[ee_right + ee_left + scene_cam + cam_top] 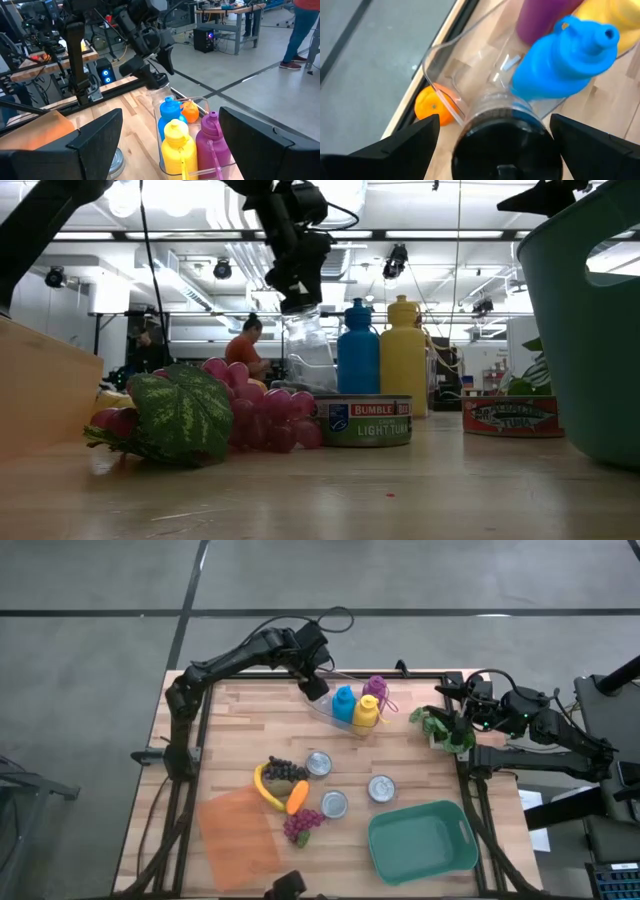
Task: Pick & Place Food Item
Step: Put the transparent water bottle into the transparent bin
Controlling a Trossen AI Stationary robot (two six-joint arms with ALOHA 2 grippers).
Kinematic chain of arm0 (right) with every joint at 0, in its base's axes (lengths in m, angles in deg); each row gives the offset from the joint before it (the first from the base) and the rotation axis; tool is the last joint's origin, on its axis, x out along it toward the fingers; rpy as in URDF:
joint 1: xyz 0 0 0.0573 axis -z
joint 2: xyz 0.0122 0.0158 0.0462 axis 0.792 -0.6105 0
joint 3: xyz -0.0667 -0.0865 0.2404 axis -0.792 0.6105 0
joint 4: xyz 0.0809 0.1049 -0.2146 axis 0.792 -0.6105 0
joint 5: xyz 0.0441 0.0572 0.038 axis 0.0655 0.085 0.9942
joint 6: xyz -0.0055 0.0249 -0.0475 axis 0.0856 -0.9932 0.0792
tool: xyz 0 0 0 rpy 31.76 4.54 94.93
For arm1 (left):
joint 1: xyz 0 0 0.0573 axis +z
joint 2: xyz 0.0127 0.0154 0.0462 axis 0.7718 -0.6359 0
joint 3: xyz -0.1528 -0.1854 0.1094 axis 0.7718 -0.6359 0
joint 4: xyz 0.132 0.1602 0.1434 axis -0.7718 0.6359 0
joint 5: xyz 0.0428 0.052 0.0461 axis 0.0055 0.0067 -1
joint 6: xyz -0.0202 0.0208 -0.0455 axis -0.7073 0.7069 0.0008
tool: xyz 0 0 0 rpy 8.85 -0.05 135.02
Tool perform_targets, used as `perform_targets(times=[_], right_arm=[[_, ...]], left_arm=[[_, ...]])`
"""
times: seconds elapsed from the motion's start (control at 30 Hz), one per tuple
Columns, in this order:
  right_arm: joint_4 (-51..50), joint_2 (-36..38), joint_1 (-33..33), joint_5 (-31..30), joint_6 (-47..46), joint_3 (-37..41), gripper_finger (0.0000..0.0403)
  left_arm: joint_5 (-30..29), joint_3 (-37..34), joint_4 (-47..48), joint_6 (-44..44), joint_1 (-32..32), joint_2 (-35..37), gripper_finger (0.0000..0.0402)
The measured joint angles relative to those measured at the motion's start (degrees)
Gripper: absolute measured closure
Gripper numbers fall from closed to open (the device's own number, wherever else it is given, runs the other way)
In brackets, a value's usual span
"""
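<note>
From above we see the wooden slatted tabletop [240, 730] with a teal plastic bin [422, 838] at its near right, and at the far edge a clear plastic container [340, 718] holding a blue squeeze bottle [344, 703], a yellow squeeze bottle [366, 712] and a purple bottle [375, 688]. The left gripper [314, 686] hangs over that container's far end with its fingers spread wide and a clear jar with a black lid between them, while the right gripper [462, 720], partly open and empty, waits off the tabletop's right edge near a green leafy toy vegetable [445, 728]. Only the wrist views show us the small orange fruit [433, 103] lying outside the container behind the blue bottle, which the overhead view hides.
</note>
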Motion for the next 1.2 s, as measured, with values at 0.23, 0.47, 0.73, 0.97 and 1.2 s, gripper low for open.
perform_targets(times=[0.23, 0.47, 0.73, 0.97, 1.2], right_arm=[[0.0, 0.0, 0.0, 0.0, 0.0, 0.0, 0.0074], [0.0, 0.0, 0.0, 0.0, 0.0, 0.0, 0.0074], [0.0, 0.0, 0.0, 0.0, 0.0, 0.0, 0.0074], [0.0, 0.0, 0.0, 0.0, 0.0, 0.0, 0.0074], [0.0, 0.0, 0.0, 0.0, 0.0, 0.0, 0.0074]], left_arm=[[-0.2, -0.1, -3.8, 0.1, 0.0, 0.0, 0.0018], [-0.7, 0.6, -5.3, 1.3, 0.0, 0.0, 0.0018], [-7.1, 5.5, -4.2, 1.7, -0.1, 3.6, 0.0018], [-9.1, 4.4, 2.4, 1.0, -0.4, 8.1, 0.0018], [-9.7, -0.2, 6.3, -0.1, -1.9, 8.6, 0.0018]])
